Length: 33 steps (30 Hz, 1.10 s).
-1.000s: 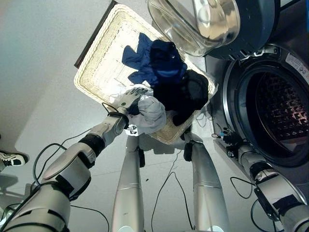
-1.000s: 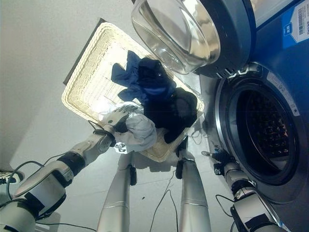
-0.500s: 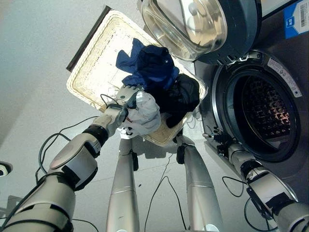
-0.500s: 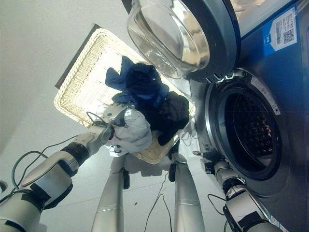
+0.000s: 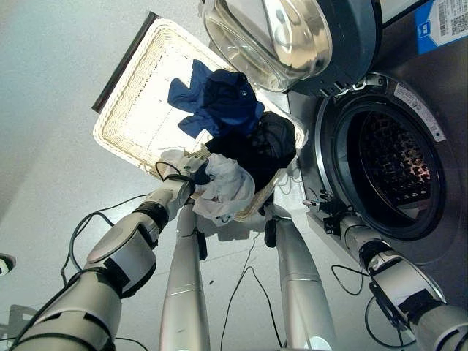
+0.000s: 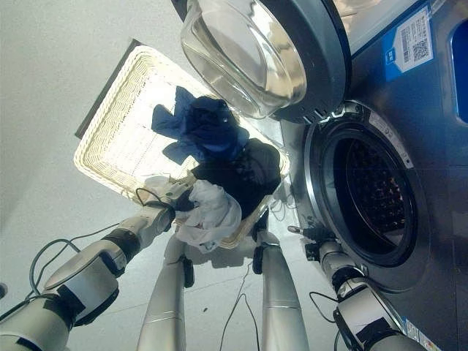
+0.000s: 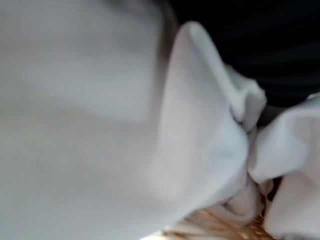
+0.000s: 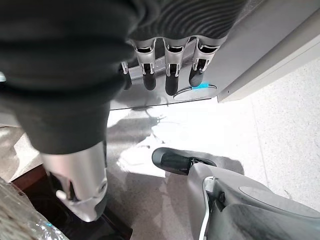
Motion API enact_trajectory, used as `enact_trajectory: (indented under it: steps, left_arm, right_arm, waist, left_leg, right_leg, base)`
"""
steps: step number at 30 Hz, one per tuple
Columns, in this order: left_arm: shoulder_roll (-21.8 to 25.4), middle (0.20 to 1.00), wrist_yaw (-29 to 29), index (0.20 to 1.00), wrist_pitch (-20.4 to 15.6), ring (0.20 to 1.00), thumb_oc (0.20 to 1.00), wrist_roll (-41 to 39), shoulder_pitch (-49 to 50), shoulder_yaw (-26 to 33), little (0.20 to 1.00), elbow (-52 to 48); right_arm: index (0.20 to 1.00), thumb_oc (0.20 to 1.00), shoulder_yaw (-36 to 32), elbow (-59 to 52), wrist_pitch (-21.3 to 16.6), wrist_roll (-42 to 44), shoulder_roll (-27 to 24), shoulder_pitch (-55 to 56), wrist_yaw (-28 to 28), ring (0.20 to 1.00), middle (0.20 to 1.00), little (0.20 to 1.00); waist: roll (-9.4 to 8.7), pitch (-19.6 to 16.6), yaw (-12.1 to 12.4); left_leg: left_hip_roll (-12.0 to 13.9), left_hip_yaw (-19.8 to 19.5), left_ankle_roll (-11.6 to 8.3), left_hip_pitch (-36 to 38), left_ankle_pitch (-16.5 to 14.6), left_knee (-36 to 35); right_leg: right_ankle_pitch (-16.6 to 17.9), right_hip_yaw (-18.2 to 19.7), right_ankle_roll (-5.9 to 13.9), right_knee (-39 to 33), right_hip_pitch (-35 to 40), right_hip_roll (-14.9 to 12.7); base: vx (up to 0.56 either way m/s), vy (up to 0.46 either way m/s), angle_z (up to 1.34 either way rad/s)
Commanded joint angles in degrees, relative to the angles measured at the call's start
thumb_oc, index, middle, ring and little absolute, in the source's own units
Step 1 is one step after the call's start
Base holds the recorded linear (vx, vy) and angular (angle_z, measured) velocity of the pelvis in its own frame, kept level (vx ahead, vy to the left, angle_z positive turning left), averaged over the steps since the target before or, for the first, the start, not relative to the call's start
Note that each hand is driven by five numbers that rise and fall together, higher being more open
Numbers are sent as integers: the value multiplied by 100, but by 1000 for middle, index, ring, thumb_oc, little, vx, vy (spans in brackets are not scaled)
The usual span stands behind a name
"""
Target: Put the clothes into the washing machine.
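Observation:
A white garment [image 5: 228,189] hangs bunched over the near rim of the wicker basket [image 5: 121,110], and my left hand [image 5: 187,169] is curled into its folds. The left wrist view looks straight onto this white cloth [image 7: 100,125], with black fabric [image 7: 260,40] behind it. A blue garment [image 5: 216,99] and a black garment [image 5: 263,146] lie piled in the basket's right half. To the right, the washing machine's drum [image 5: 387,168] stands open, its glass door [image 5: 267,36] swung out above the basket. My right hand [image 5: 327,213] hangs low by the machine's base, its fingers [image 8: 170,75] relaxed and holding nothing.
The basket sits on a pale floor close to the machine's front. A dark strip [image 5: 121,62] runs along the basket's far-left edge. The machine's grey lower panel [image 8: 280,45] is just past my right hand's fingers.
The view has shifted. My left hand has drawn the white garment toward the basket's near rim, where it now hangs lower. The right hand has kept its place.

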Motion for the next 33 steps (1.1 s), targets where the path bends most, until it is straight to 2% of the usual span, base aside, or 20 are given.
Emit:
enact_trajectory:
  steps: [1, 6, 11, 12, 13, 14, 17, 18, 20, 21, 25, 29, 33]
  left_arm:
    - [-154, 200, -89, 200, 17, 200, 200, -215, 271, 134, 200, 404]
    - [-118, 200, 334, 200, -263, 200, 200, -1652, 348, 528, 200, 232]
    - [-4, 200, 801, 200, -947, 200, 200, -3172, 589, 1535, 200, -610]
    - [40, 200, 868, 200, -1237, 200, 200, -3592, 708, 1805, 200, -1011]
    - [47, 200, 875, 200, -1341, 200, 200, -3716, 748, 1890, 200, -1127]
    - [103, 200, 885, 200, -1698, 200, 200, -4047, 891, 2153, 200, -1605]
    - [125, 200, 850, 200, -1968, 200, 200, -4362, 1040, 2402, 200, -2160]
    - [150, 200, 854, 200, -2178, 200, 200, -4554, 1194, 2528, 200, -2670]
    - [117, 200, 793, 200, -2421, 200, 200, -4665, 1297, 2658, 200, -2913]
    - [106, 200, 596, 200, -2678, 200, 200, -4903, 1421, 2820, 200, -3377]
    - [15, 200, 245, 200, -3056, 200, 200, -5046, 1639, 3047, 200, -4163]
    - [-22, 200, 41, 200, -3214, 200, 200, -5101, 1672, 3112, 200, -4622]
    - [-44, 200, -39, 200, -3277, 200, 200, -4931, 1648, 3166, 200, -5235]
  right_arm:
    - [1000, 1000, 111, -62, -218, 328, -163, 1, -128, 1000, 1000, 1000]
    - [1000, 1000, -84, -241, -773, 1043, -232, -43, -161, 1000, 1000, 1000]
    - [1000, 1000, -451, -1042, -1381, 1423, -282, 120, -79, 1000, 1000, 1000]
    - [1000, 1000, -535, -1488, -1453, 1463, -284, 210, -147, 1000, 1000, 1000]
    - [1000, 1000, -557, -1611, -1469, 1476, -284, 236, -164, 1000, 1000, 1000]
    - [1000, 1000, -642, -2131, -1548, 1496, -293, 371, -230, 1000, 1000, 1000]
    - [1000, 1000, -665, -2832, -1486, 1492, -322, 493, -441, 1000, 1000, 1000]
    - [1000, 1000, -655, -3475, -1458, 1520, -340, 646, -605, 1000, 1000, 1000]
    - [1000, 1000, -656, -3816, -1520, 1499, -310, 755, -626, 1000, 1000, 1000]
    - [1000, 1000, -692, -4356, -1551, 1494, -292, 876, -641, 1000, 1000, 1000]
    - [1000, 1000, -781, -5225, -1538, 1361, -170, 1086, -563, 1000, 1000, 1000]
    - [1000, 1000, -774, -5758, -1532, 1329, -90, 1109, -490, 1000, 1000, 1000]
    - [1000, 1000, -678, -6501, -1459, 1364, 25, 1089, -142, 1000, 1000, 1000]
  waist:
    - [-108, 108, 165]
    - [-95, 108, 190]
    - [-66, 108, 228]
    - [-47, 108, 250]
    - [-42, 108, 258]
    - [-21, 108, 282]
    - [-4, 108, 307]
    - [19, 108, 329]
    - [36, 108, 344]
    - [61, 108, 359]
    - [88, 108, 370]
    - [127, 108, 378]
    - [161, 108, 386]
  left_leg:
    - [-393, 197, 64, -9, -481, 508]
    - [-386, 171, 61, 23, -482, 500]
    - [-382, 154, 31, 47, -477, 469]
    - [-391, 139, 16, 51, -471, 447]
    - [-395, 134, 13, 53, -472, 443]
    - [-412, 126, 11, 65, -482, 437]
    - [-433, 103, 5, 68, -494, 425]
    - [-452, 91, 9, 56, -501, 422]
    - [-463, 70, 13, 42, -508, 429]
    - [-475, 46, 27, 34, -522, 437]
    - [-493, 43, 47, 55, -540, 433]
    - [-503, 48, 62, 46, -544, 448]
    - [-514, 39, 72, 6, -535, 467]
  right_leg:
    - [1607, -67, 483, -1645, 279, 366]
    - [1602, -47, 493, -1646, 318, 363]
    - [1567, -73, 508, -1622, 335, 336]
    - [1553, -92, 515, -1613, 328, 316]
    - [1550, -98, 517, -1609, 326, 309]
    - [1534, -128, 530, -1586, 325, 283]
    - [1522, -166, 540, -1569, 313, 246]
    - [1509, -191, 543, -1534, 281, 218]
    - [1498, -209, 543, -1504, 257, 193]
    - [1473, -209, 545, -1453, 222, 178]
    - [1424, -215, 537, -1410, 216, 155]
    - [1398, -220, 533, -1365, 189, 124]
    - [1393, -226, 530, -1347, 150, 85]
  base:
    - [0, 0, 0]
    - [0, 0, 0]
    - [0, 0, 0]
    - [0, 0, 0]
    - [0, 0, 0]
    - [0, 0, 0]
    - [-9, -10, 3]
    - [0, 0, 0]
    - [-5, -10, 7]
    - [2, -9, 9]
    - [2, 1, 2]
    - [0, 0, 0]
    - [0, 0, 0]
